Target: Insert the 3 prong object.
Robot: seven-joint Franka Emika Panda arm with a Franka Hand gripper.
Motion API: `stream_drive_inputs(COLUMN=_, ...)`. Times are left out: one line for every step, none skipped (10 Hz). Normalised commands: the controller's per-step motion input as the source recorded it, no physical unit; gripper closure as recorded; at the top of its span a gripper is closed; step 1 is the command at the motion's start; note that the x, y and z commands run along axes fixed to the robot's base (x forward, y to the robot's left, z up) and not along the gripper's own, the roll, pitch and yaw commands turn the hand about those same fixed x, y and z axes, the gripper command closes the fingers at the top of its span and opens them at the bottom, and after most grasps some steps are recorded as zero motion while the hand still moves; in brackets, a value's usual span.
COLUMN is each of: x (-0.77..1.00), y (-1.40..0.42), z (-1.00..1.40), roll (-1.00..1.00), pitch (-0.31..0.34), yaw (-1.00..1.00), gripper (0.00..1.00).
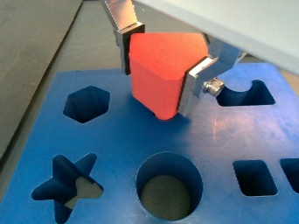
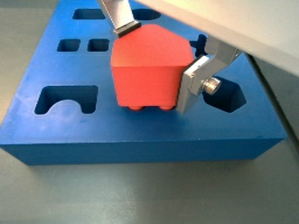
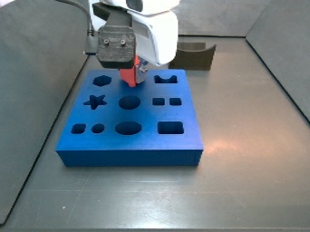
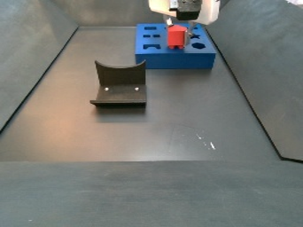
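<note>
Over the blue block [image 3: 127,127] with its shaped cutouts, the gripper [image 1: 167,68] is clamped on the 3 prong object [image 1: 162,72], a bright red peg pinched between the silver fingers [image 2: 200,83] (its little prongs just show at the lower end in a wrist view). Peg hangs near the block's 12 o'clock edge in a side view [image 3: 136,75]. Dark fixture [image 4: 117,85] sits well apart on the floor.
</note>
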Motion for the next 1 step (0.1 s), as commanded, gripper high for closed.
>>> stream_drive_inputs(x=0.0, y=0.02, z=0.0, roll=-0.04, pitch=0.0, yaw=-0.01, gripper=1.0)
